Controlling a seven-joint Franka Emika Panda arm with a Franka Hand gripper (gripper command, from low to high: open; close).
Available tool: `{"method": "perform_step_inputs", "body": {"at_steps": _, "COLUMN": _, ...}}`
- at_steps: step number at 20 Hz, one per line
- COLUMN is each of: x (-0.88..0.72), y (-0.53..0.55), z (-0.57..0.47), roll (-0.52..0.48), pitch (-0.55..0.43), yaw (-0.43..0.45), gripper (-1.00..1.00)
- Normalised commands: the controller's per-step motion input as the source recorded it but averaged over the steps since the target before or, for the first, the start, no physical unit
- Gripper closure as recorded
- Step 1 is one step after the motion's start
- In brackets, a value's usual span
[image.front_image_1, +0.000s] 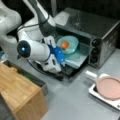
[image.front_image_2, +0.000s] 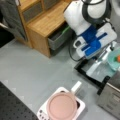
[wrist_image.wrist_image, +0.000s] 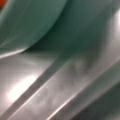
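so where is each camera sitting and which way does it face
Front view: in front of the toaster oven, looking into its open mouth; the arm and gripper show at the tray.
Front view: high up, looking down on the grey table; the arm's white and blue wrist shows at top right.
Wrist view: pressed close to the teal bowl and metal tray; no fingers show.
Both front views share the bowl, the oven and the pink pot.

Bowl (image.front_image_1: 68, 45) inside oven (image.front_image_1: 100, 32), pincer (image.front_image_1: 62, 61) beside it, pan (image.front_image_1: 110, 87) at a front view's right
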Motion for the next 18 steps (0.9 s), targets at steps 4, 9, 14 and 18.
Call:
{"method": "perform_step_inputs", "body": {"at_steps": 4, "x": 0.14, "y": -0.03, "z": 0.19, "roll": -0.219, "pitch": 0.032, "yaw": 0.068, "gripper": -1.0}}
{"method": "perform_step_inputs", "body": {"at_steps": 9, "x": 0.13, "y": -0.13, "z": 0.23, "roll": -0.233, "pitch": 0.039, "yaw": 0.114, "gripper": -1.0}}
{"method": "perform_step_inputs", "body": {"at_steps": 14, "x": 0.14, "y": -0.1, "z": 0.25, "roll": -0.198, "pitch": 0.078, "yaw": 0.092, "gripper": -1.0}}
{"method": "perform_step_inputs", "body": {"at_steps": 18, "x": 0.15, "y": 0.05, "z": 0.14, "roll": -0.188, "pitch": 0.064, "yaw": -0.018, "gripper": -1.0}}
